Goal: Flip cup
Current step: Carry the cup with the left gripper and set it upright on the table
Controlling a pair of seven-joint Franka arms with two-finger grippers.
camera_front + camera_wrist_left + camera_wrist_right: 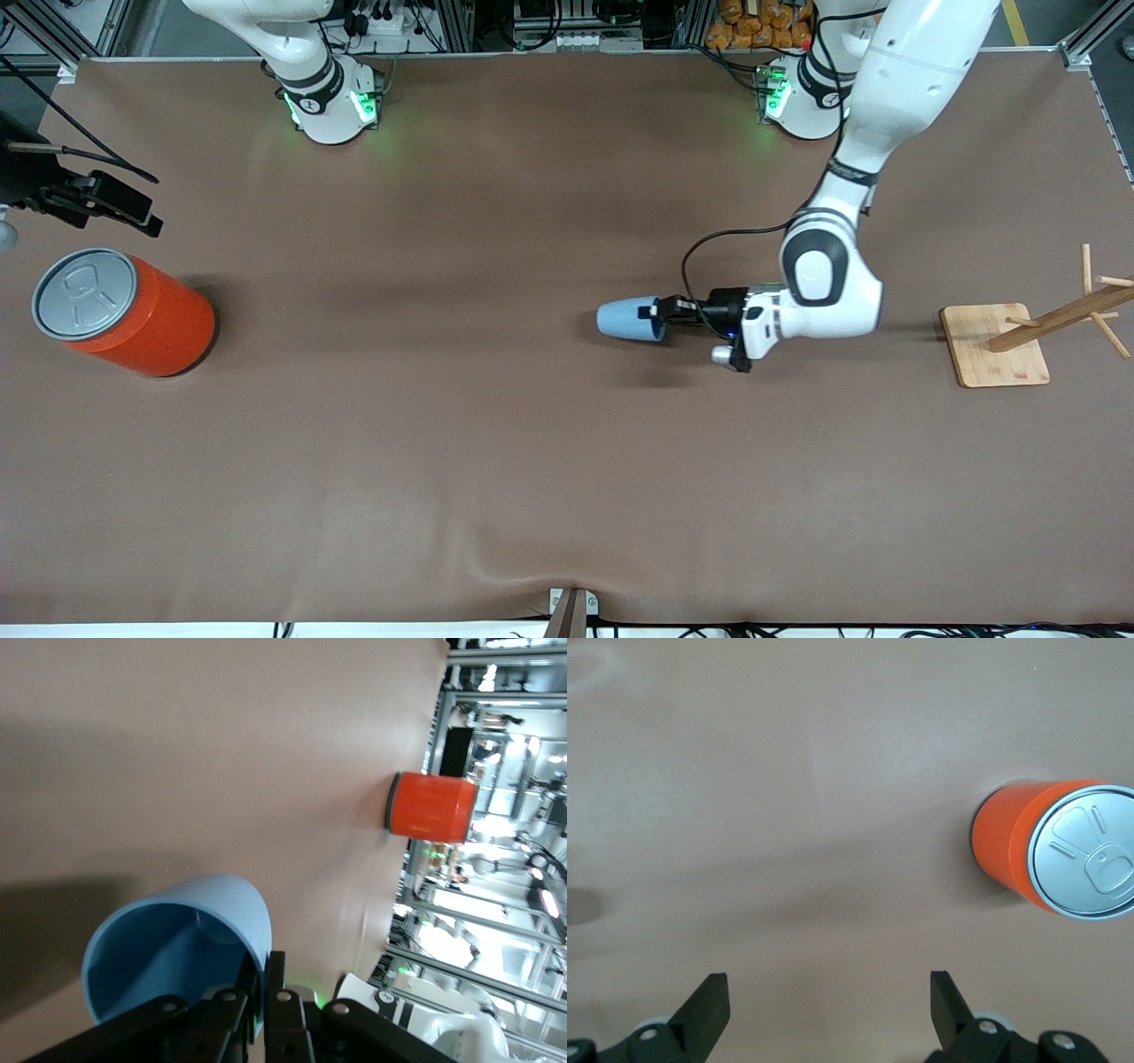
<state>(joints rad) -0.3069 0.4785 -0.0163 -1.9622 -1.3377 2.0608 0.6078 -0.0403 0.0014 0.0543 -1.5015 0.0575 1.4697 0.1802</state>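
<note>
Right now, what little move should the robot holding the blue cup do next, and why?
Probably carry the light-blue cup, still sideways, to the wooden stand. The left gripper pinches the rim, holding the cup sideways over the table, so it isn't at the stand yet. The right gripper waits open near the orange can.

Both arms wear glossy white shells with black bands at the joints, and green lights glow at their bases. The left arm (873, 106) ends in a black left gripper (660, 317) trailing a looped black cable (709, 244). The right gripper (828, 1005) has black wedge-shaped fingers (709, 1005) with silver screws.
</note>
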